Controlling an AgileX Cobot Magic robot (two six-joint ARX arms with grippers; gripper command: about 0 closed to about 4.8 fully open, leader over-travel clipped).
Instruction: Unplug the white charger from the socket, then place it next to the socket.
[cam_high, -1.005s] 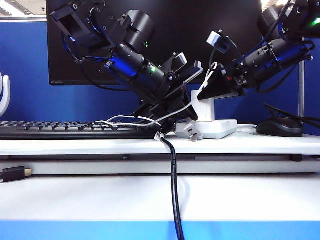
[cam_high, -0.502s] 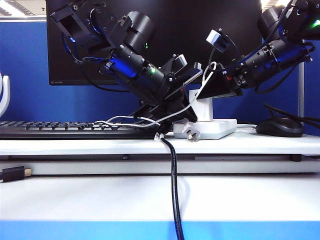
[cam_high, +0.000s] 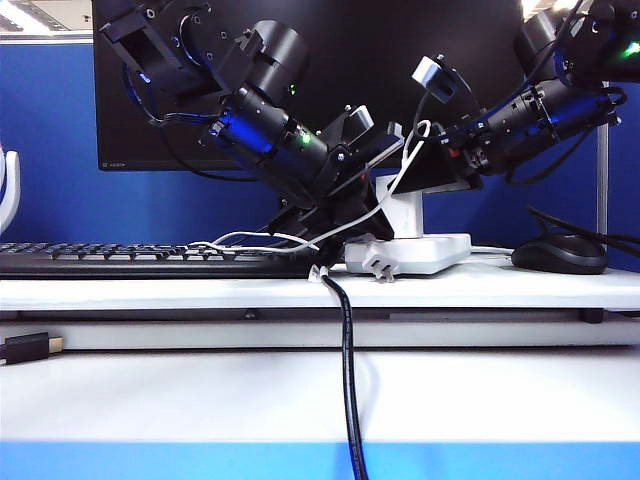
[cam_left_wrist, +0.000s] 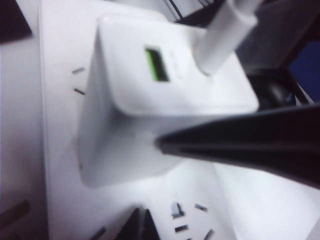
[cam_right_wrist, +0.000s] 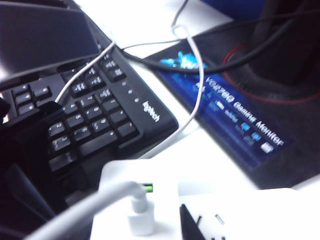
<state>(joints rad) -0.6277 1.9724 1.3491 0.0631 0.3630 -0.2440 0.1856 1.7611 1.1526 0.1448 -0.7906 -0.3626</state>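
Backdrop: blue partition wall and a dark monitor (cam_high: 300, 60) behind a white bench (cam_high: 200, 292); black keyboard (cam_high: 150, 260) at left, dark mouse (cam_high: 560, 255) at right.
Socket: the socket (cam_high: 420, 255) lies flat on the bench between keyboard and mouse; a small grey plug (cam_high: 378, 264) with bare prongs hangs at its near edge.
Charger: the white charger (cam_high: 405, 215) stands upright on the socket, apparently seated in it; its thin white cable (cam_high: 340, 228) trails off toward the keyboard.
Left gripper: the left gripper (cam_high: 375, 180) is down at the charger's left side. Left wrist view shows one dark finger (cam_left_wrist: 240, 142) against the charger body (cam_left_wrist: 150, 100); the other finger is not clearly seen, but the jaws are shut on nothing.
Right gripper: the right gripper (cam_high: 435, 170) sits at the charger's top right. Right wrist view shows the charger top (cam_right_wrist: 142, 195) and cable connector just beside the jaws, with no fingers clearly visible; whether the jaws clamp it cannot be told.
Progress: judged early; unplugging not yet done, placing beside the socket remains.
Relation: charger lies between the two arms, close to both sets of jaws.
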